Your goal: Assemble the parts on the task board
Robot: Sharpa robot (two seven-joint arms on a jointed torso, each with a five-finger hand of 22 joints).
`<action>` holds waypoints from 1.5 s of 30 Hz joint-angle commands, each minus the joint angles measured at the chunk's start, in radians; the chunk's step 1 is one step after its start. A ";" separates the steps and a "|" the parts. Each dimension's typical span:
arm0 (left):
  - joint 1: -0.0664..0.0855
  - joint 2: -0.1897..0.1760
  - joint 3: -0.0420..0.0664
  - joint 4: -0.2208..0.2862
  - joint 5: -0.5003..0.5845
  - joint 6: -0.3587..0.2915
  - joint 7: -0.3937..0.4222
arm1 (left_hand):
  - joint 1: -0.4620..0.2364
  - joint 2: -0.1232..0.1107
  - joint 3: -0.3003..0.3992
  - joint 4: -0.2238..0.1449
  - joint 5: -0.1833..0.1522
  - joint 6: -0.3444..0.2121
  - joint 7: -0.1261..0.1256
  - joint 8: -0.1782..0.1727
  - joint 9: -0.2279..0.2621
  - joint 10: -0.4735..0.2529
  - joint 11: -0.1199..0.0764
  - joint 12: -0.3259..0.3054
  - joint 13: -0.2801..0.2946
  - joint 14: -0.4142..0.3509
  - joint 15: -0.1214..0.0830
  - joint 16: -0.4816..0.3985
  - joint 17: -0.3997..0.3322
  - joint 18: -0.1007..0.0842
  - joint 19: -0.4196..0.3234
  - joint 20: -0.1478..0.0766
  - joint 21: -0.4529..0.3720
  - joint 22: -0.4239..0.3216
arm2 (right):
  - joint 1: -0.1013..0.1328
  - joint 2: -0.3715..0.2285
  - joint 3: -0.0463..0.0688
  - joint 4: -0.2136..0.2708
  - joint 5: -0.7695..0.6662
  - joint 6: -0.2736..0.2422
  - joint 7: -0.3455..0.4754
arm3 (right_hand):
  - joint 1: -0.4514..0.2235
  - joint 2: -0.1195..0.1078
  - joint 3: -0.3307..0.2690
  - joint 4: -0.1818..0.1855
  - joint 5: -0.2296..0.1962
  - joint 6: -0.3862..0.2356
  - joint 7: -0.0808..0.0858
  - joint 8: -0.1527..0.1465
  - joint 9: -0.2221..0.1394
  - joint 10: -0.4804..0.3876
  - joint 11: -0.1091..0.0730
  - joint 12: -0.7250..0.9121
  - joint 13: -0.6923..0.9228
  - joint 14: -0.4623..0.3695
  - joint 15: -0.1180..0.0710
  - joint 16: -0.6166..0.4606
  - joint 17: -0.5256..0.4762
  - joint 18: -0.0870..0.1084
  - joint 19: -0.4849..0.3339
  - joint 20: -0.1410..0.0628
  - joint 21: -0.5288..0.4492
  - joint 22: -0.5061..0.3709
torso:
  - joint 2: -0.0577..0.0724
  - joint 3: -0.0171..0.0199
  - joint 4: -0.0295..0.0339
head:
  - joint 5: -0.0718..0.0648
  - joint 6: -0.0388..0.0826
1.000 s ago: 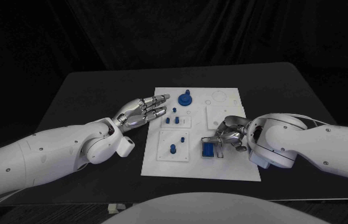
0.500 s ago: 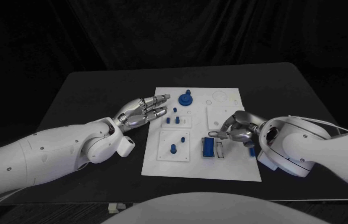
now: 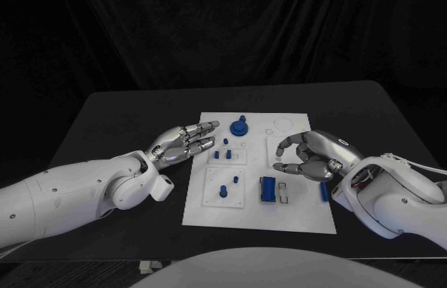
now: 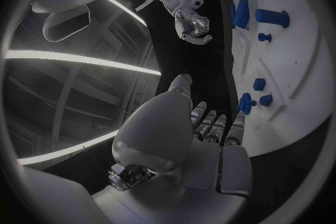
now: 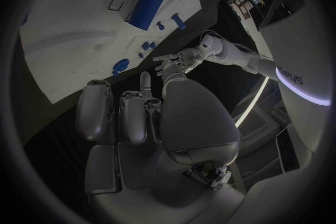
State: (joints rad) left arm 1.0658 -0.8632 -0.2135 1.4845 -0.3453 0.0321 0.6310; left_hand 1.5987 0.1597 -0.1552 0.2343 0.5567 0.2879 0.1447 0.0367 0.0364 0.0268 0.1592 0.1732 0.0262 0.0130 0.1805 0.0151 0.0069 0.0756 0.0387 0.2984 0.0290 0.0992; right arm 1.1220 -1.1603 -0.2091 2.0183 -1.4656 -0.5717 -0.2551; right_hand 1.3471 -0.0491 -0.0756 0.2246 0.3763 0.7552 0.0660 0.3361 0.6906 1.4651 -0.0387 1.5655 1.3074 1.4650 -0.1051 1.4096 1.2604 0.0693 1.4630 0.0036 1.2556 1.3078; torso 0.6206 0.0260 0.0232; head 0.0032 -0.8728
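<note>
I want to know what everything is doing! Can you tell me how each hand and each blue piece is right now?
left hand: open, holding nothing, at the task board's left edge.
right hand: fingers curled, holding nothing, above the board.
blue block: lying flat in its frame.
round blue part: on the board's far end.
small blue pegs: standing in the board.

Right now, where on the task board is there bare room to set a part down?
The near strip of the task board, below the blue block, is bare. It is crowded between the left hand and right hand.
</note>
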 commanded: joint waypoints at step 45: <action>-0.002 -0.004 0.001 0.004 0.003 0.014 0.024 | 0.015 -0.003 0.011 -0.012 0.014 0.007 0.047 0.003 0.001 0.000 0.011 0.000 0.001 0.001 0.006 0.006 0.001 -0.010 0.010 -0.002 0.006 0.002 | -0.175 0.046 0.000 -0.054 -0.529 0.007 -0.136 | -0.037 -0.103 0.077 0.067 0.005 -0.358 0.014 0.361 -0.120 0.096 0.019 -0.012 0.249 0.018 0.022 -0.050 -0.104 0.007 -0.005 0.024 -0.099 0.160 | 0.000 -0.0001 0.0005 | 0.000 0.000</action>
State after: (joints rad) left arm 1.0652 -0.8690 -0.2135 1.4868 -0.3454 0.0345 0.6383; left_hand 1.6027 0.1557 -0.1470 0.2261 0.5652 0.2878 0.1447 0.0366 0.0361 0.0265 0.1662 0.1732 0.0262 0.0129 0.1805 0.0151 0.0067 0.0761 0.0423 0.2947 0.0290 0.0999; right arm 0.9495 -1.1154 -0.2087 1.9638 -1.9700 -0.5709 -0.3547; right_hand 1.3117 -0.1611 -0.0025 0.2925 0.3761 0.4040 0.0820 0.6935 0.5722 1.4667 -0.0264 1.5573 1.3073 1.4660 -0.0900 1.3621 1.1573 0.0697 1.4612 0.0233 1.1595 1.3073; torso 0.6206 0.0260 0.0234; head 0.0032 -0.8728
